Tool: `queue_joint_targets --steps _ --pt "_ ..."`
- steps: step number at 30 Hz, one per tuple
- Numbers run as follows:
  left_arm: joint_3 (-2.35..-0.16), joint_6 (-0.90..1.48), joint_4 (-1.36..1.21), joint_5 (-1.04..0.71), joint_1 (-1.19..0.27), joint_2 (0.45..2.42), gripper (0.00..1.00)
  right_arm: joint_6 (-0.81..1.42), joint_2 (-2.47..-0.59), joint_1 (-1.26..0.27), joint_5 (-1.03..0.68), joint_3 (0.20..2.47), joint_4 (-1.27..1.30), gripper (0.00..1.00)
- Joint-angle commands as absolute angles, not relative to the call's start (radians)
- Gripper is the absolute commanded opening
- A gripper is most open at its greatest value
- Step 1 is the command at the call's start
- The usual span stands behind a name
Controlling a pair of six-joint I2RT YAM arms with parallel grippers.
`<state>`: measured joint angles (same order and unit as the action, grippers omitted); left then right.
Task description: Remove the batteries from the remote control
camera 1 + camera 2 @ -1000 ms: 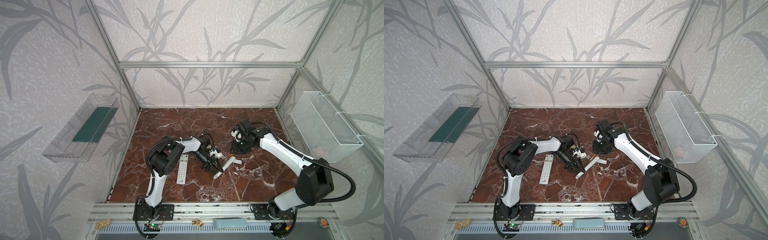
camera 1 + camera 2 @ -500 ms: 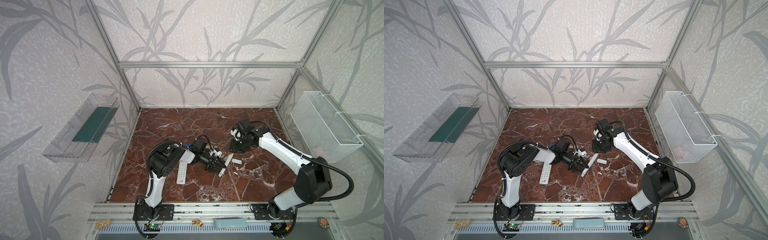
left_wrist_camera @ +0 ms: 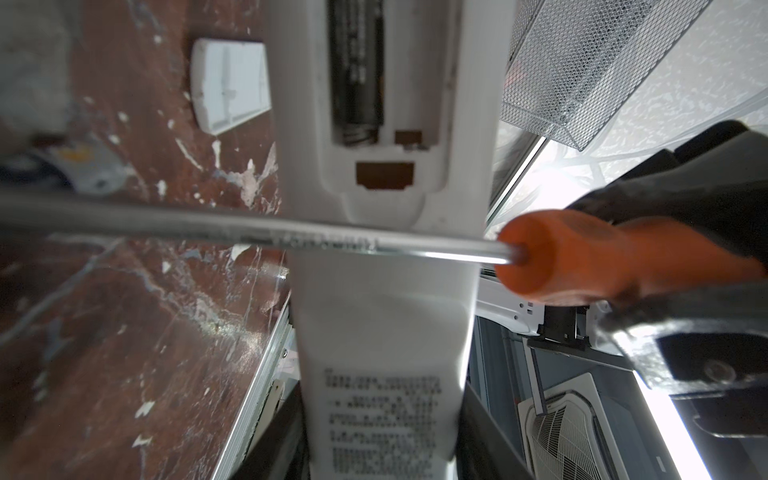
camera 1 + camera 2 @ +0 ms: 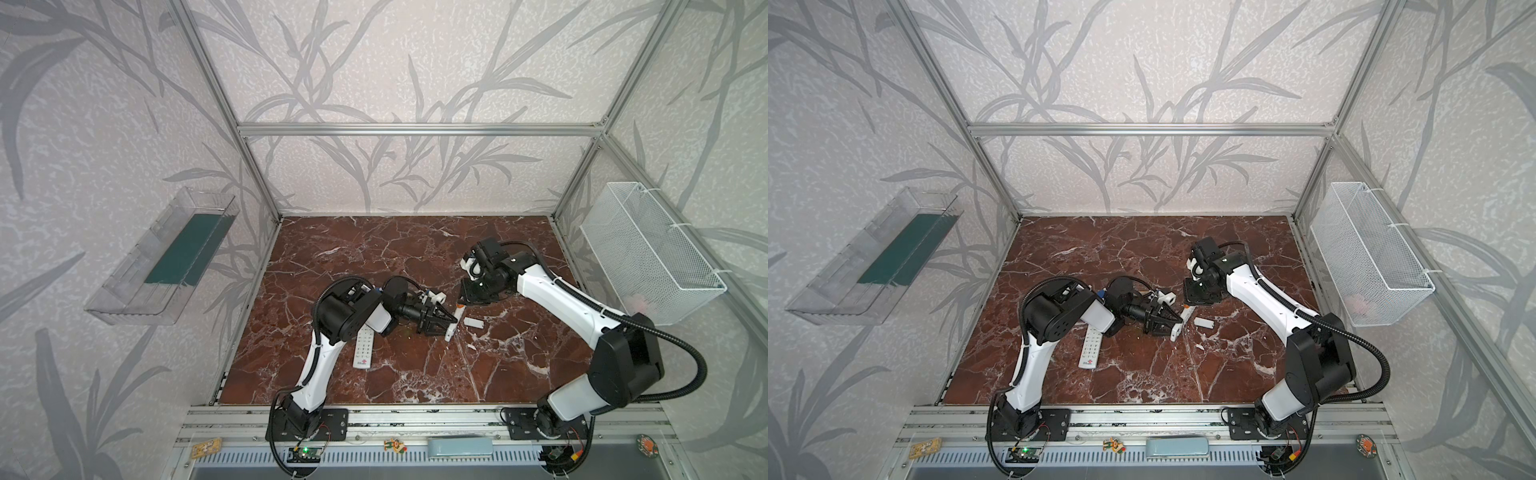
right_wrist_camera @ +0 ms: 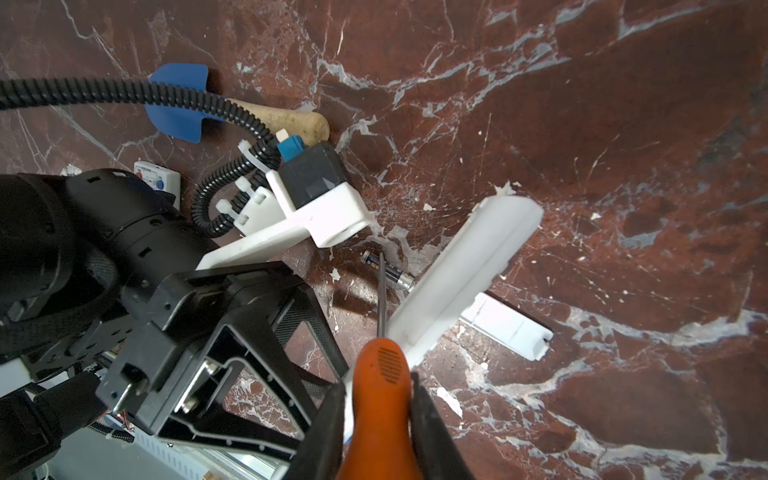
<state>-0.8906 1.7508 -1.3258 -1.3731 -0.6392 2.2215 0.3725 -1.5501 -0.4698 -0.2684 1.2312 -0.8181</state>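
Note:
My left gripper [image 4: 445, 323] [image 3: 382, 419] is shut on a white remote control [image 3: 386, 299] [image 4: 451, 330], held off the marble floor. The remote's back is uncovered. One dark battery [image 3: 355, 70] sits in one slot and the slot beside it is empty. Another battery [image 5: 388, 272] lies on the floor by the remote [image 5: 461, 274]. My right gripper [image 5: 380, 415] [image 4: 464, 300] is shut on an orange-handled screwdriver [image 5: 384, 382]. Its steel shaft [image 3: 249, 230] crosses the remote's back just short of the compartment.
A white battery cover [image 4: 473, 322] [image 5: 509, 328] lies right of the held remote. A second remote [image 4: 363, 347] lies on the floor under the left arm. A blue-ended wooden tool [image 5: 178, 102] lies nearby. A wire basket [image 4: 648, 253] hangs on the right wall, a clear tray [image 4: 166, 257] on the left.
My left wrist has turned and carried the remote right, toward the right gripper's screwdriver. The right arm has hardly moved.

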Motion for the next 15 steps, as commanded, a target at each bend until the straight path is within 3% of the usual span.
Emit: queue_joint_targets --steps 1,5,7,9,13,15 --pt "-0.913 1.793 -1.419 -1.379 -0.635 2.219 0.06 0.374 -1.546 -0.474 -0.256 1.252 -0.836 0.0" --pt "-0.935 1.752 -1.369 -1.346 -0.631 2.194 0.05 0.37 -1.535 -0.474 -0.247 1.258 -0.847 0.0" --pt "-0.944 1.634 -1.212 -1.326 -0.629 2.151 0.05 0.368 -1.527 -0.474 -0.244 1.263 -0.848 0.0" --pt "-0.966 1.392 -0.886 -1.291 -0.629 2.078 0.05 0.369 -1.52 -0.475 -0.241 1.266 -0.848 0.0" --pt "-1.144 0.772 0.002 -1.198 -0.63 1.945 0.05 0.366 -1.508 -0.475 -0.237 1.278 -0.853 0.0" --pt "-1.206 0.644 0.202 -1.17 -0.626 1.925 0.05 0.365 -1.5 -0.473 -0.235 1.282 -0.854 0.0"
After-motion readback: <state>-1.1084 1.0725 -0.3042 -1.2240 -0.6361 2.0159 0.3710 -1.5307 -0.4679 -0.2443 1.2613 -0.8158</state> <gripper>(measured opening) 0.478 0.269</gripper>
